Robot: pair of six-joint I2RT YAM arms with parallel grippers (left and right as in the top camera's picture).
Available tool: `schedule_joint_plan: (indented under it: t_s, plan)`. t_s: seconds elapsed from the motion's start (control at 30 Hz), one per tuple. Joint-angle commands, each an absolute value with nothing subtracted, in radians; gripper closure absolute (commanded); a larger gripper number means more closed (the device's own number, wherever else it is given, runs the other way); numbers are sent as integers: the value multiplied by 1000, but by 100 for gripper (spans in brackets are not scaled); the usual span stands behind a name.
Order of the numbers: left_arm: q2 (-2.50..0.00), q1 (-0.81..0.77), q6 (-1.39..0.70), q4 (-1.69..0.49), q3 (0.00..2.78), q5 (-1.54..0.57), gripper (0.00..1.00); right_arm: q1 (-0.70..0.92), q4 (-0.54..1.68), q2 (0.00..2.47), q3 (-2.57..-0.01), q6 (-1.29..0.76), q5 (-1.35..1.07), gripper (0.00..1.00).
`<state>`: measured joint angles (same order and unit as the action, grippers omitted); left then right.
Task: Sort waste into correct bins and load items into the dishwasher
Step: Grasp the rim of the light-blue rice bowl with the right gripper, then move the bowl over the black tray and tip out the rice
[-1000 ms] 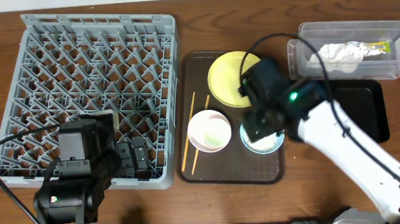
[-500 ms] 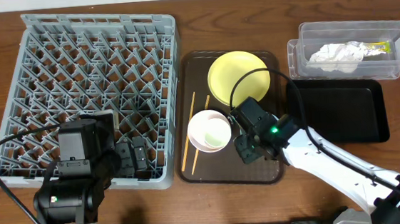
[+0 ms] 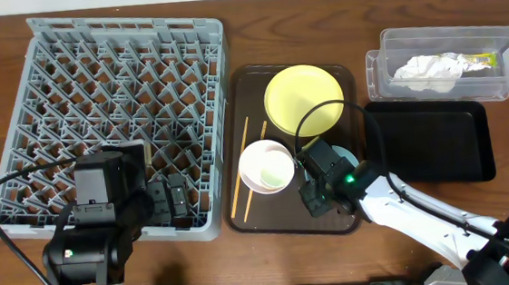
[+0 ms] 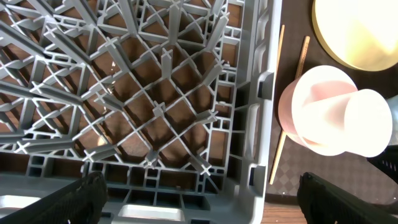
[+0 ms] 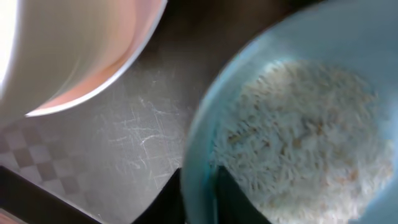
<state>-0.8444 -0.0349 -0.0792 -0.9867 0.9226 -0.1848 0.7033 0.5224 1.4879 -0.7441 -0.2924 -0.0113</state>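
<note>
- Where the right gripper (image 5: 198,185) sits low over the brown tray (image 3: 279,219), its two dark fingers straddle the rim of the light-blue bowl (image 5: 205,134). One finger is inside and one outside, and both are closing on the rim.
- Inside that bowl lies a bed of whitish rice-like grains (image 5: 298,149).
- Just beside it on the same tray stands the white bowl (image 3: 266,167). The pale-yellow plate (image 3: 303,99) lies farther back, and the chopsticks (image 3: 237,187) run along the tray's left side.
- Off to the right, the black tray (image 3: 429,140) rests on the table. Behind it, the clear tub (image 3: 392,39) holds the crumpled napkin (image 3: 426,68) and the snack wrapper (image 3: 494,58).
- Over the near right corner of the grey dish rack (image 3: 115,99), the left gripper (image 4: 208,199) hangs with its fingers spread wide apart.
</note>
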Motion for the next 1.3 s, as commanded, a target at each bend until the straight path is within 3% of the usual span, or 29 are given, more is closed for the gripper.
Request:
schedule_joint_plan:
  t_s: [0.0, 0.27, 0.73, 0.97, 1.27]
  plan:
    - [-842, -37, -88, -987, 940, -191, 2, 717, 520, 1495, -736, -300, -16, 91]
    - [-842, -37, -88, -987, 940, -191, 2, 717, 530, 1482, -757, -344, -57, 99]
    - [-842, -37, -88, -987, 940, -191, 2, 614, 764, 1341, -1005, -344, -61, 99]
    - [-842, -37, -88, -987, 940, -191, 2, 431, 760, 1277, -1039, -328, -131, 99]
    - [-842, -37, -88, -987, 940, -191, 2, 53, 749, 1319, -1038, -174, -649, 99]
